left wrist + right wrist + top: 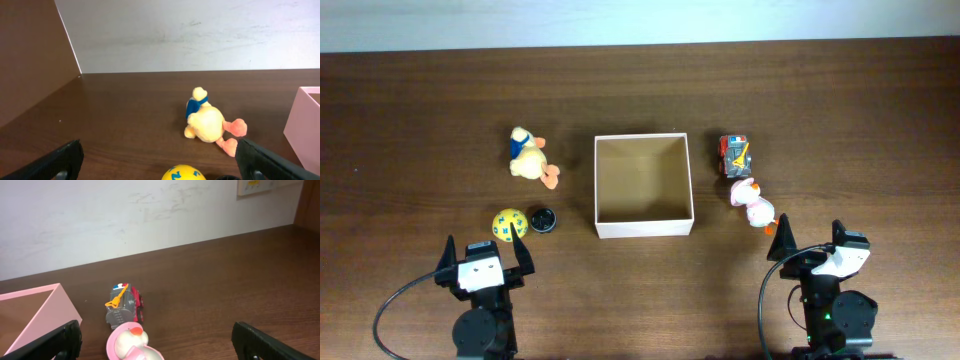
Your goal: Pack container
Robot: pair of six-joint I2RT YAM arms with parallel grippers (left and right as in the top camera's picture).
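Standing at the very start, judging by the layout. Finding the container (644, 228) sitting empty at mid-bench. Seeing yellow duck (528, 157), yellow ball (507, 223) and small black piece (542, 218) waiting outside on one side, toy engine (734, 155) and pink duck (752, 204) on the other. Holding left claw (486, 256) and right claw (810, 240) spread apart, gripping nothing.

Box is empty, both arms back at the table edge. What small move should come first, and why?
Probably ease the right jaws forward and down over the pink toy. They stand wide open and hold nothing, that toy lies just ahead of them, nearer than any other, and the box beside it has room.
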